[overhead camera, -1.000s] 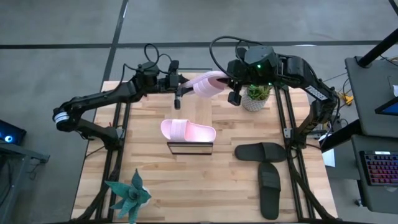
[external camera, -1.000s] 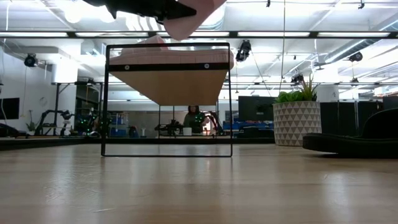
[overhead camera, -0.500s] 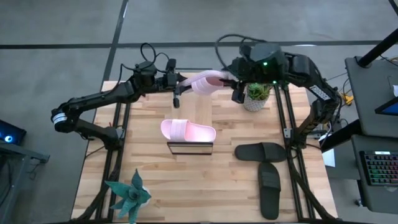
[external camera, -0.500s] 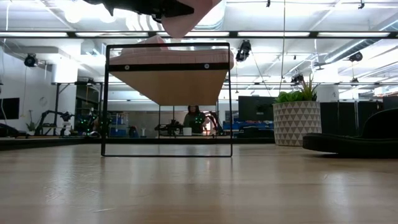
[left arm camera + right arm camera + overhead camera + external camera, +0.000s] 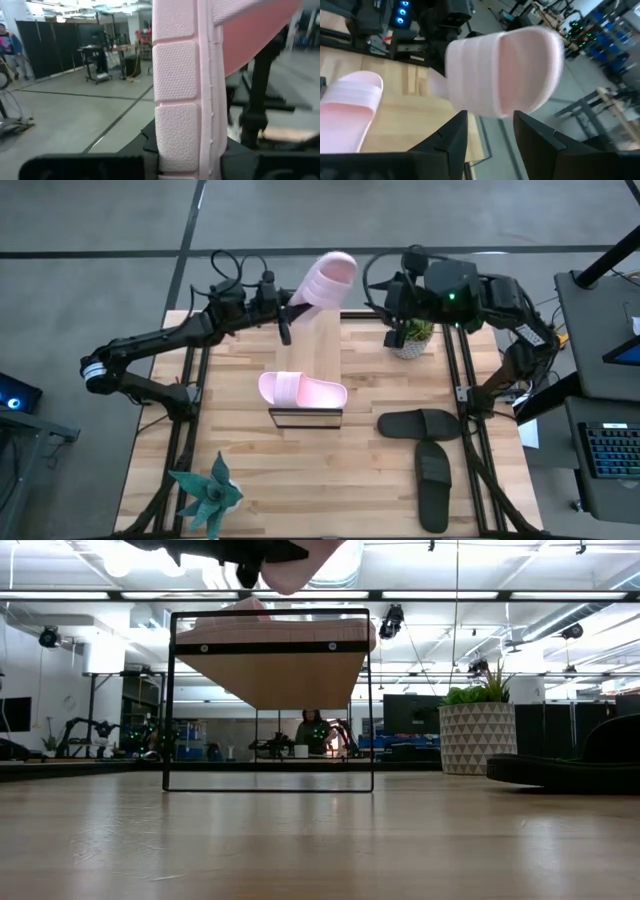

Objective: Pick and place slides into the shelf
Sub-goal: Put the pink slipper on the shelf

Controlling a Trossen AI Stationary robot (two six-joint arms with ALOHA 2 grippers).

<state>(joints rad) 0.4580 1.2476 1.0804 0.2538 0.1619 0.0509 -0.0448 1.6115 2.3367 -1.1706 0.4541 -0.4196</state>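
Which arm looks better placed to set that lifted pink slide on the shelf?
Left. Its gripper holds the raised pink slide just beyond the shelf; the right gripper is open, empty, by the potted plant.

Robotics lab — workbenches (image 5: pixel 110 735), monitors (image 5: pixel 415 712)

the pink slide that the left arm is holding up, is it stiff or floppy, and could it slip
Probably fairly stiff: the pink slide juts out from the left claw without sagging. Likely light foam. Its textured sole should help grip, though being held by one end, it might pivot.
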